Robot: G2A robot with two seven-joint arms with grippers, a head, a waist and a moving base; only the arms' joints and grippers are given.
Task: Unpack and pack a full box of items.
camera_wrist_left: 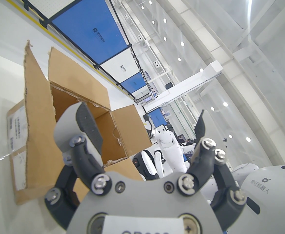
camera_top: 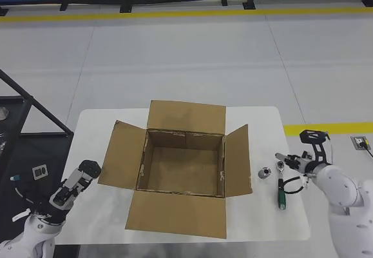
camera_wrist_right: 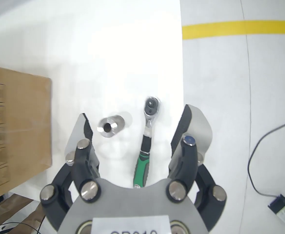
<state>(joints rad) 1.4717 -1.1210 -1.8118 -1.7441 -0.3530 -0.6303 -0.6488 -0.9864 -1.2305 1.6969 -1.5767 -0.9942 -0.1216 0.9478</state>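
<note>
An open cardboard box [camera_top: 183,169] stands in the middle of the white table [camera_top: 263,122], all its flaps folded out and nothing visible inside. To its right lie a metal socket [camera_top: 263,173] and a ratchet wrench [camera_top: 280,186] with a green handle. My right gripper [camera_top: 290,170] hangs open just above them, and in the right wrist view the wrench [camera_wrist_right: 141,164] lies between its fingers while the socket [camera_wrist_right: 110,126] sits by one fingertip. My left gripper [camera_top: 87,169] is open and holds nothing, off the box's left flap. From the left wrist, the gripper [camera_wrist_left: 142,120] points up past the box [camera_wrist_left: 83,86].
A black rack [camera_top: 6,148] stands against the table's left side. On the floor to the right are a yellow line [camera_top: 337,128] and a power outlet with a cable [camera_top: 360,142]. The box's right flap [camera_wrist_right: 15,122] lies close to the socket.
</note>
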